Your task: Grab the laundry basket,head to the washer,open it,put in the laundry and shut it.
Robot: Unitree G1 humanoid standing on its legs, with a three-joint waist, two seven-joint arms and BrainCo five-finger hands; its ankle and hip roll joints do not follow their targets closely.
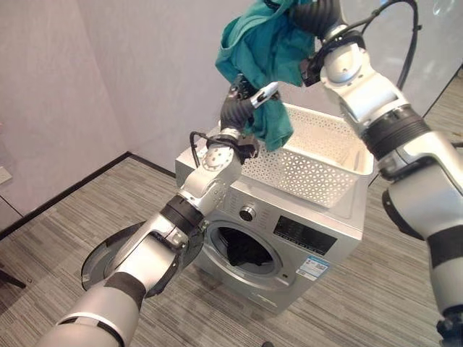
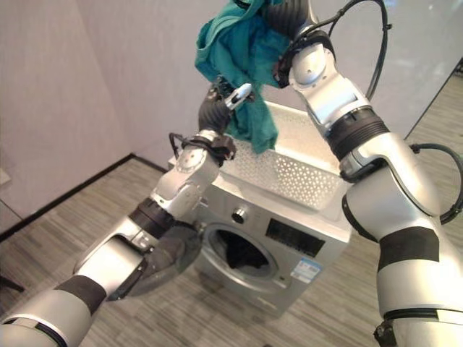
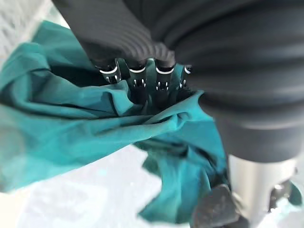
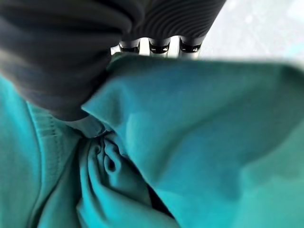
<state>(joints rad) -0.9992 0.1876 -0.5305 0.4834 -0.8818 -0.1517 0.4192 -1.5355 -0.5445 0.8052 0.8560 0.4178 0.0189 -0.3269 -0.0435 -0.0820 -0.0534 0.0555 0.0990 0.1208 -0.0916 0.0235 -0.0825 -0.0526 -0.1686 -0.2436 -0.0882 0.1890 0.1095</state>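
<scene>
Silver front-loading washing machine (image 1: 289, 238) stands on grey striped floor (image 1: 87, 238) near the corner of pale walls (image 1: 65, 87); its round door (image 1: 108, 256) is swung wide open to the robot's left, and something dark lies inside the drum opening (image 1: 246, 249). White perforated plastic laundry basket (image 1: 318, 159) sits on top of the washer. Both arms are raised above the basket, both at one crumpled teal cloth garment (image 1: 260, 54) held in the air — bulk of it bunched high, a tail hanging down toward the basket's left rim. Left hand (image 1: 249, 94) is at the lower part of the cloth; in the left wrist view its fingers (image 3: 142, 83) run down into the folds and are spread open around the fabric, so it does not yet grip the garment. Right hand (image 2: 278, 18) is at the top of the bundle, dark ribbed cover showing beside the cloth; in the right wrist view the fingers (image 4: 156, 46) disappear behind the teal fabric right past the cover — they are clamped on it. Basket interior visible past the cloth looks bare white mesh. A dark baseboard (image 1: 65, 195) runs along the wall at the floor.
</scene>
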